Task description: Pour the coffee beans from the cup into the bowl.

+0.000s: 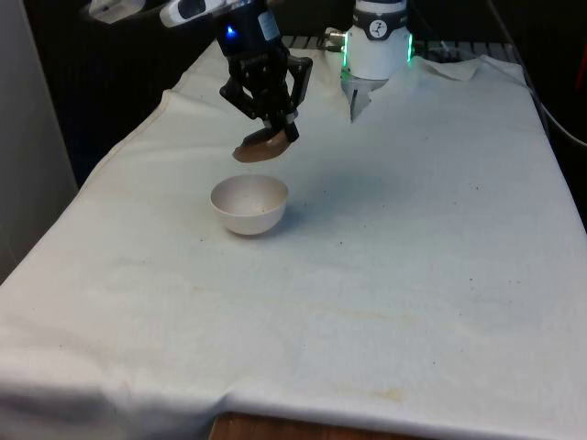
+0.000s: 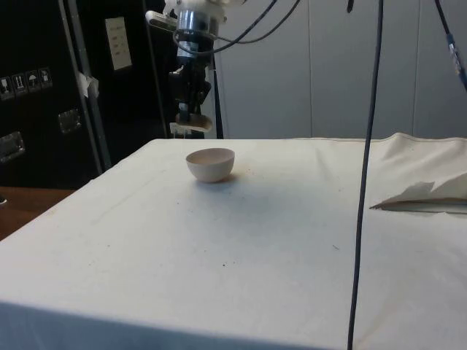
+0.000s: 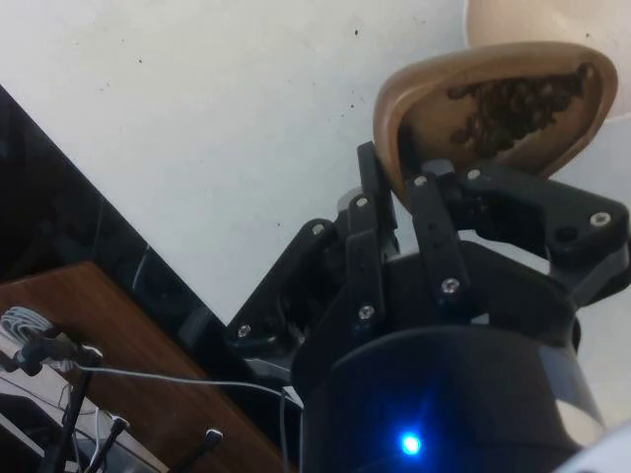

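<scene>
A small brown cup (image 1: 261, 147) hangs tilted in the air, with my gripper (image 1: 275, 128) shut on its rim. It sits just above and behind a white bowl (image 1: 249, 203) that stands on the cloth. Dark coffee beans (image 3: 513, 103) lie heaped against the lower side of the tipped cup (image 3: 493, 108). The bowl's pale rim (image 3: 537, 22) shows just beyond the cup. From the side the cup (image 2: 195, 125) hangs left of and above the bowl (image 2: 211, 163), under my gripper (image 2: 188, 109). The bowl's inside looks empty in the front view.
A folded ridge of white cloth (image 1: 362, 96) rises near the robot's base at the far end. The table's edge (image 3: 118, 236) and a wooden floor with cables lie close beside the gripper. A black cable (image 2: 368, 160) hangs down in the side view.
</scene>
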Robot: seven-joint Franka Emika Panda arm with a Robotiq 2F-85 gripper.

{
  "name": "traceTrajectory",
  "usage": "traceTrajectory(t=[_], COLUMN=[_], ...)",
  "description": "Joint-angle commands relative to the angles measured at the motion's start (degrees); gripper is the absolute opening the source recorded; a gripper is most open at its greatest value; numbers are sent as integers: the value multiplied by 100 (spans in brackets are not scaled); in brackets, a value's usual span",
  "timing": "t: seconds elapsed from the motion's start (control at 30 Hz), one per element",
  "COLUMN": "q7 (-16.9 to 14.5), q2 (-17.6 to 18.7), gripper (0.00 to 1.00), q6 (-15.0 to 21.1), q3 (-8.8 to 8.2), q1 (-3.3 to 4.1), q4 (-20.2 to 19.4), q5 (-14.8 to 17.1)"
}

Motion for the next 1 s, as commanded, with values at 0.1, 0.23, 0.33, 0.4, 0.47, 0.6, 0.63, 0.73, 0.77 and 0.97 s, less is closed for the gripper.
traceTrajectory(t=[0.1,0.23,0.33,0.4,0.47,0.6,0.63,0.73,0.77,0.97], q7=[-115,-315,-498,-619,-693,-1020,-1077,-1301,-1261,-1644], q2=[29,74,120,155,172,241,252,281,298,315], gripper=[0,0,0,0,0,0,0,0,0,0], q6=[-17,-34,-57,-69,-80,-149,-166,-264,-241,-441], q3=[0,-52,-103,-132,-149,-246,-269,-350,-378,-481], q1=[-52,-63,-63,-69,-74,-80,-80,-80,-40,-97], q4=[-11,-17,-17,-17,-17,-23,-23,-46,-29,-103], q5=[115,327,510,636,705,1026,1083,1295,1243,1616])
